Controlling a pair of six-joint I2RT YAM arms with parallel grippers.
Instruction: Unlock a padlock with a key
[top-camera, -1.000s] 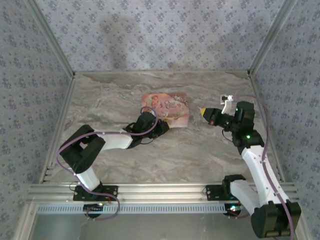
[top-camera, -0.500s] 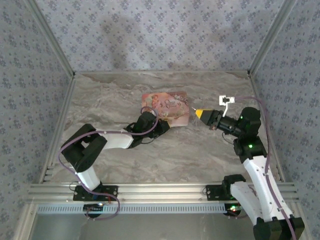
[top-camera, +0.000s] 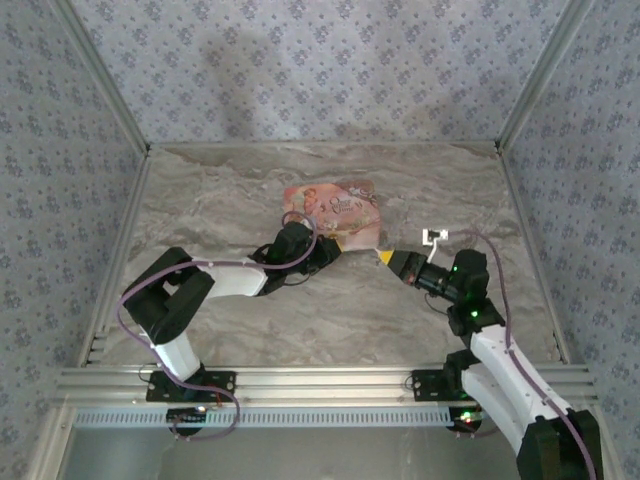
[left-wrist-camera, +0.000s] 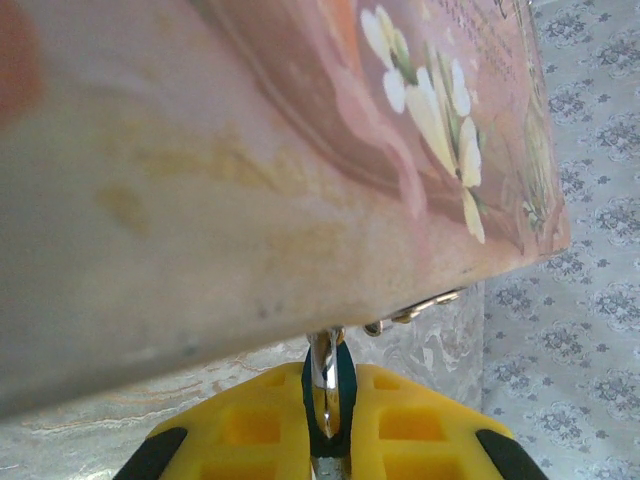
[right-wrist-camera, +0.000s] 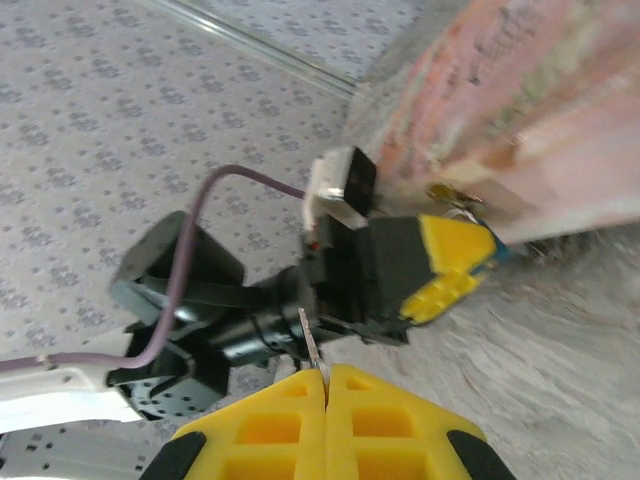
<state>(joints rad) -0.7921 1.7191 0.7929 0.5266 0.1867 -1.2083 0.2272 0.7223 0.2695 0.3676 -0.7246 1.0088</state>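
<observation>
Marble tabletop (top-camera: 220, 200): my left gripper (top-camera: 338, 250) clamps the tiny blue padlock (left-wrist-camera: 322, 375) against the pink tin (top-camera: 335, 205); right gripper (right-wrist-camera: 325, 385) pinches a silvery key (right-wrist-camera: 310, 345).

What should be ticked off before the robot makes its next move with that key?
1. Padlock gripped in the left hand: ok.
2. Key pinched in the shut right hand, thin blade sticking out: ok.
3. Key meeting the padlock: not ok, they are apart.
4. Key lined up with the keyhole: cannot tell, the keyhole is not visible.
5. Pink tin out of the key's path: cannot tell, it lies close beside the left hand.
</observation>
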